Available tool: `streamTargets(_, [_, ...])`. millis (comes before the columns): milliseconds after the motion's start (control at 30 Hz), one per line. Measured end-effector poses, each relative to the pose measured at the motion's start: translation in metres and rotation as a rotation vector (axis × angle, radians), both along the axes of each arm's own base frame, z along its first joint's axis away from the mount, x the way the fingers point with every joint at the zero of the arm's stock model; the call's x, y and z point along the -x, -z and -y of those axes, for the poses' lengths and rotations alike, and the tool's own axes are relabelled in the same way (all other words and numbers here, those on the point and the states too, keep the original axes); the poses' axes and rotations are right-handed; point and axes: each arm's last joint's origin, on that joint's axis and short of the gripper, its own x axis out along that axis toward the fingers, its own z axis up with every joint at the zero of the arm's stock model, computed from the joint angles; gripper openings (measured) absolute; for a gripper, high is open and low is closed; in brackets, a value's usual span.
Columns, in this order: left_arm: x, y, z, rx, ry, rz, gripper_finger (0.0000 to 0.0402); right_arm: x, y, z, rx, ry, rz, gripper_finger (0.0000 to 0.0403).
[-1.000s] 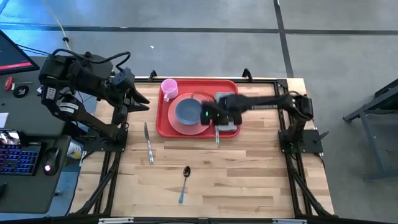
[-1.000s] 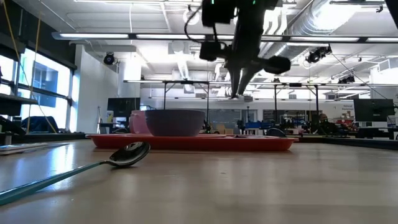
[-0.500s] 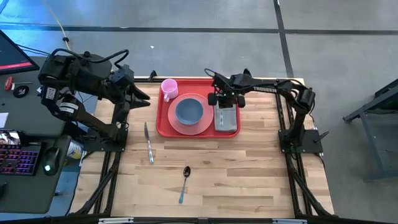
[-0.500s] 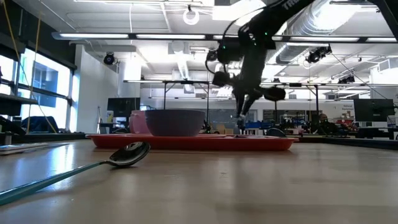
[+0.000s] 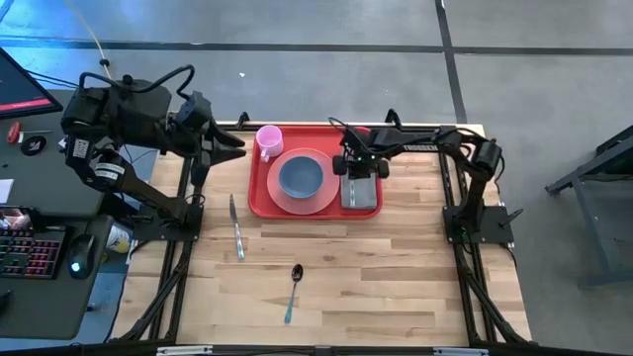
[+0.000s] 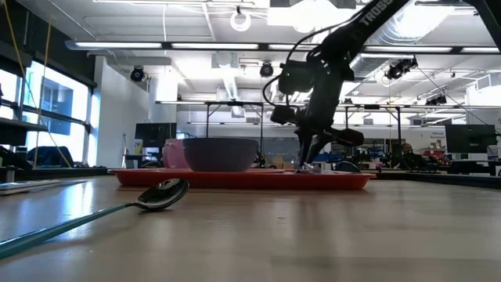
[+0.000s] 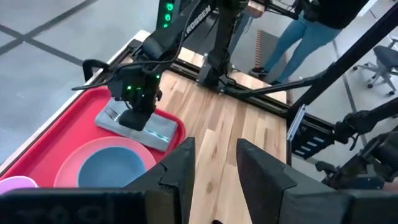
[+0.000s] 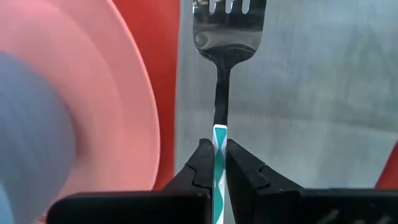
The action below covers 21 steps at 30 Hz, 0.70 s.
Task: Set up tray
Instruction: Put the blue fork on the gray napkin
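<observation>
The red tray (image 5: pixel 259 193) lies near the table's far edge, holding a pink plate (image 5: pixel 331 198) with a blue bowl (image 5: pixel 301 177), a pink cup (image 5: pixel 269 139) and a grey napkin (image 5: pixel 362 194) on its right part. My right gripper (image 5: pixel 360 170) hangs low over the napkin (image 8: pixel 298 81), shut on a fork (image 8: pixel 225 37) with a teal-and-white striped handle. The fork's head points along the napkin. My left gripper (image 7: pixel 214 177) is open, raised near the table's far left corner (image 5: pixel 233 148), holding nothing. My right gripper pinches the fork's striped handle (image 8: pixel 220 134) between its two fingers (image 8: pixel 202 163), which lie along the fork. It comes from above, pointing steeply down (image 6: pixel 307 160). The fork's tines (image 8: pixel 229 6) reach out over the grey napkin; whether they rest on it I cannot tell.
A knife (image 5: pixel 236 227) lies on the wood left of the tray's near-left corner. A teal-handled spoon (image 5: pixel 294 287) lies nearer the near edge, close in the low view (image 6: pixel 160 194). A person's legs (image 7: pixel 292 37) show beyond the table in the left wrist view.
My right gripper has swung from over the tray's near right part toward the far edge and come down low over the napkin, carrying the fork. My left gripper has shifted a little toward the tray.
</observation>
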Motion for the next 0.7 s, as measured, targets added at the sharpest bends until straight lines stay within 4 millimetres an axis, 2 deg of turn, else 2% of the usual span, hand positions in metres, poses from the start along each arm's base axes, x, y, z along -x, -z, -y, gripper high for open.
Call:
streamTargets(300, [0.000, 0.000, 0.000, 0.010, -0.005, 0.001, 0.0152, 0.000, -0.002, 0.009, 0.030, 0.024, 0.038, 0.0013])
streamTargets(533, [0.000, 0.000, 0.000, 0.021, -0.011, 0.002, 0.0152, -0.005, 0.013, 0.010, -0.010, 0.001, 0.038, 0.0013])
streamTargets(700, [0.000, 0.000, 0.000, 0.044, -0.022, 0.005, 0.0152, -0.005, 0.016, 0.010, -0.004, -0.011, 0.023, 0.0013])
